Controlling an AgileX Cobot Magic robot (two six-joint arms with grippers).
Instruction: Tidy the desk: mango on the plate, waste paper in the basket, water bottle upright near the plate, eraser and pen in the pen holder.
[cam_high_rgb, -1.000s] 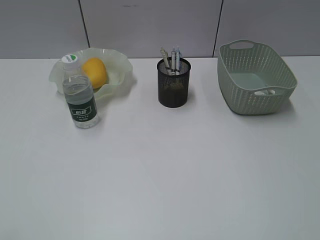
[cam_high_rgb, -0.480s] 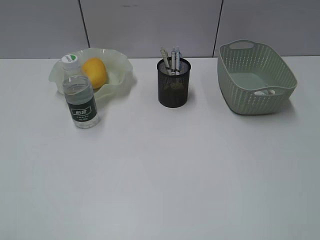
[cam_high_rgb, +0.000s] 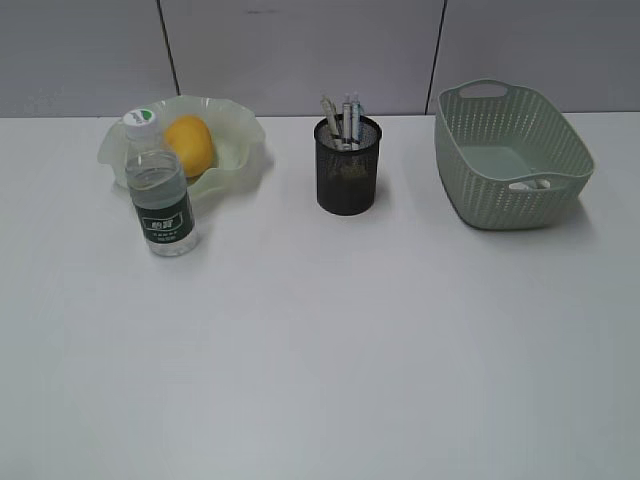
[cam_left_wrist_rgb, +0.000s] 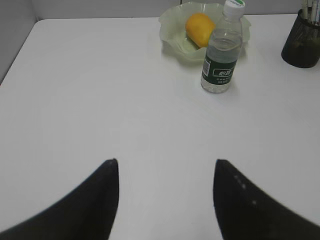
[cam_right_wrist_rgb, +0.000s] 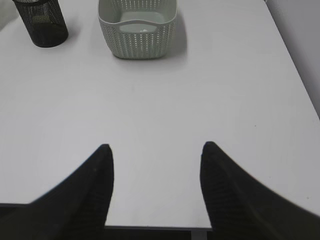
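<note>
Left wrist view has the left gripper (cam_left_wrist_rgb: 166, 200) spread fairly wide with nothing between its two dark fingers (cam_left_wrist_rgb: 95, 205), just bare white desk (cam_left_wrist_rgb: 90, 100). Well ahead of the fingertips and off to the right, the water bottle (cam_left_wrist_rgb: 221, 50) stands upright, just in front of the plate (cam_left_wrist_rgb: 172, 27), and the mango (cam_left_wrist_rgb: 199, 29) sits in that plate. Far right edge you catch a bit of the pen holder (cam_left_wrist_rgb: 301, 44).

Right wrist view, same deal: right gripper (cam_right_wrist_rgb: 156, 190) spread apart and empty, hanging over the near edge of the desk. Well ahead of its fingers, a bit left, is the basket (cam_right_wrist_rgb: 137, 30), with a small white bit at the bottom that could be the waste paper (cam_right_wrist_rgb: 144, 30), hard to tell. Pen holder is further left of it.

Exterior view shows pens (cam_high_rgb: 345, 118) sticking out of the pen holder; can't make out an eraser
</note>
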